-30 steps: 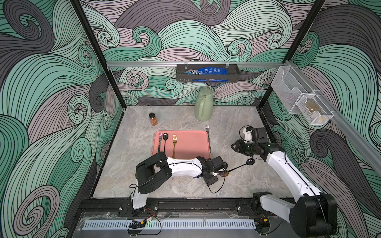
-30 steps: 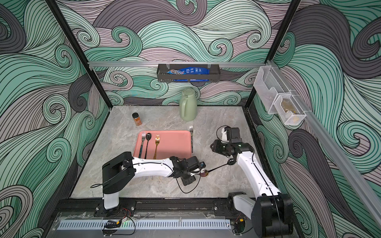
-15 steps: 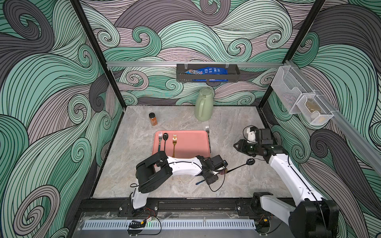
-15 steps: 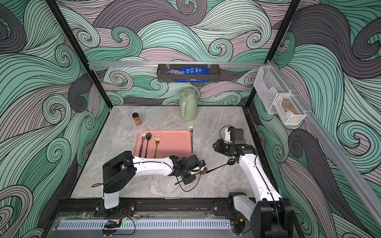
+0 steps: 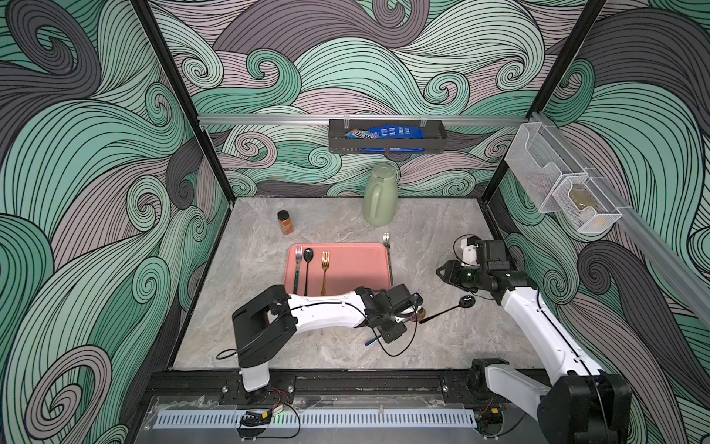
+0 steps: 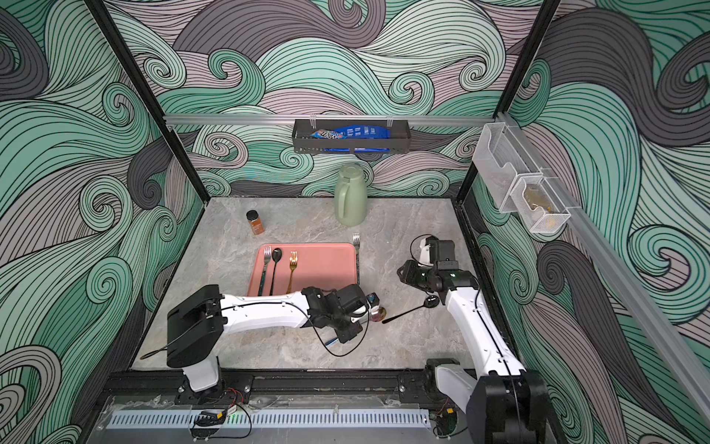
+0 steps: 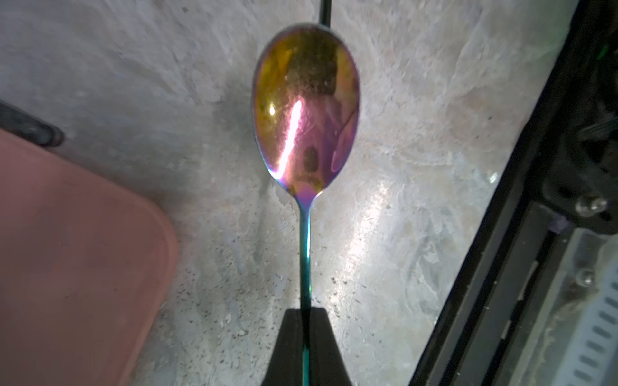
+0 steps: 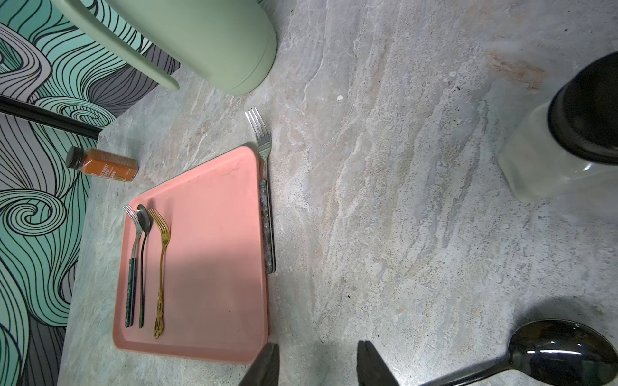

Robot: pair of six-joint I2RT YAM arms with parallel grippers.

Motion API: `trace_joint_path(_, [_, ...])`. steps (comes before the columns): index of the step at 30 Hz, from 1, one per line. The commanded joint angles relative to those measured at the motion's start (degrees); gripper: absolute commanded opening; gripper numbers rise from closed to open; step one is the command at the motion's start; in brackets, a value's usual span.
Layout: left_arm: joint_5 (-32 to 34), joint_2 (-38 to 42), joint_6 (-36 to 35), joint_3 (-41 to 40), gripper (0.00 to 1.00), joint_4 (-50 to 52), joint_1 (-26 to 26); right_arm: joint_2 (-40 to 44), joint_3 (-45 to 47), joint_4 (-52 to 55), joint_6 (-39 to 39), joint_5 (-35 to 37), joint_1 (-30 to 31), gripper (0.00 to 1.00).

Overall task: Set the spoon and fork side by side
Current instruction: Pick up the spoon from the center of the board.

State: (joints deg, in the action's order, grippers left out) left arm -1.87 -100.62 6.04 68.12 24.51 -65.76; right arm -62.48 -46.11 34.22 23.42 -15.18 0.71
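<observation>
Closed left gripper (image 7: 305,320) onto handle of iridescent spoon (image 7: 306,110) since a second ago (bowl beside pink tray (image 7: 67,250)); holding jaws of right gripper (image 8: 317,347) apart, empty.

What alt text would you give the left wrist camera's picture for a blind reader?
A rainbow-tinted spoon is pinched by its handle in the left gripper, its bowl out over the grey marbled table. A corner of a pink tray lies beside it.
</observation>
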Motion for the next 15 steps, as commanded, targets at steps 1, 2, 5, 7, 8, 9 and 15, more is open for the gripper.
trace_joint_path(1, [3.3,4.3,4.4,-0.6,0.00,1.0,3.6,1.4,0.6,-0.7,0.9,0.4,-1.0,0.43])
trace_joint_path(2, [5.0,5.1,5.7,-0.9,0.00,1.1,4.6,1.5,0.6,-0.8,1.0,0.6,-1.2,0.43])
trace_joint_path(5, [11.2,6.5,10.2,-1.3,0.00,1.7,8.0,1.7,1.0,-1.3,1.6,0.4,-1.3,0.44])
trace_joint_path(7, [13.9,7.0,13.8,-1.6,0.00,1.9,11.1,1.5,1.4,-1.7,2.0,-0.3,-1.2,0.44])
trace_joint_path(8, [15.0,7.2,15.6,-1.8,0.01,1.6,12.6,1.3,1.8,-2.2,2.2,-0.9,-1.3,0.44])
trace_joint_path(9, [16.5,7.2,17.2,-2.1,0.02,1.2,13.9,1.1,2.3,-2.7,2.4,-1.6,-1.3,0.44])
trace_joint_path(15, [21.2,2.6,24.4,0.2,0.00,3.6,20.2,0.2,5.2,-5.0,4.2,-1.2,-1.3,0.44])
